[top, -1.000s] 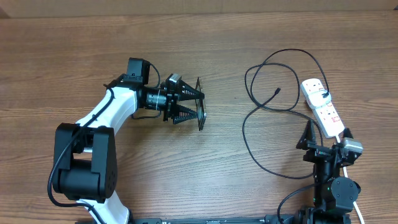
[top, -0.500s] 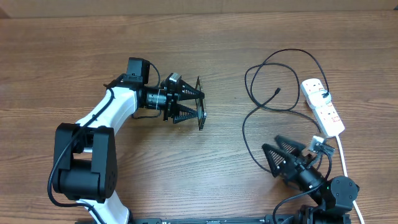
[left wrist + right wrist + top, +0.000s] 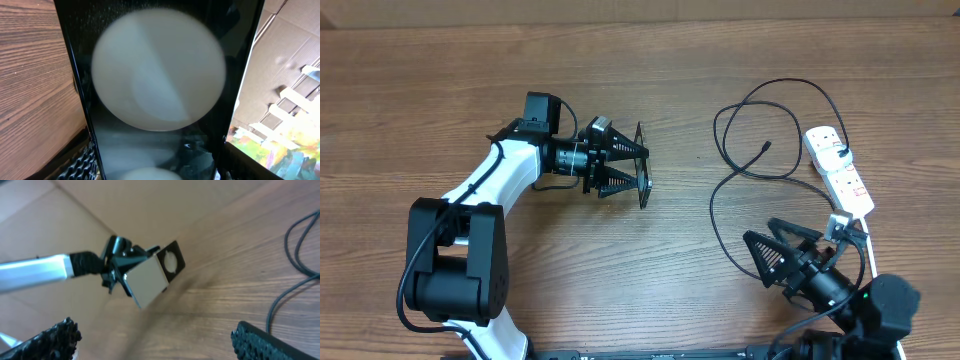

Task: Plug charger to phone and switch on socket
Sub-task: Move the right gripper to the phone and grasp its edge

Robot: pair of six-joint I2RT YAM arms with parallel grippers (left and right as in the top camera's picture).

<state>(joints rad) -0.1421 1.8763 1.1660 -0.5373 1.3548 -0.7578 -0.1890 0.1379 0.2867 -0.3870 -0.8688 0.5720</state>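
Near: gaping wide with nothing held at the right gripper point(image 3: 758, 232), close by the lower loop of the charger point(image 3: 710, 205) — could snag it, dragging the socket point(image 3: 840, 170) across the desk point(image 3: 520, 60). Farther: clamped on the phone point(image 3: 643, 198) at the left gripper point(image 3: 638, 168), edge-up — may twist under a plug's push.

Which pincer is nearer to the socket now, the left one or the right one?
Right. The right pincer is open, close to the socket's near end. The left pincer, shut on the phone, is far off to its left.
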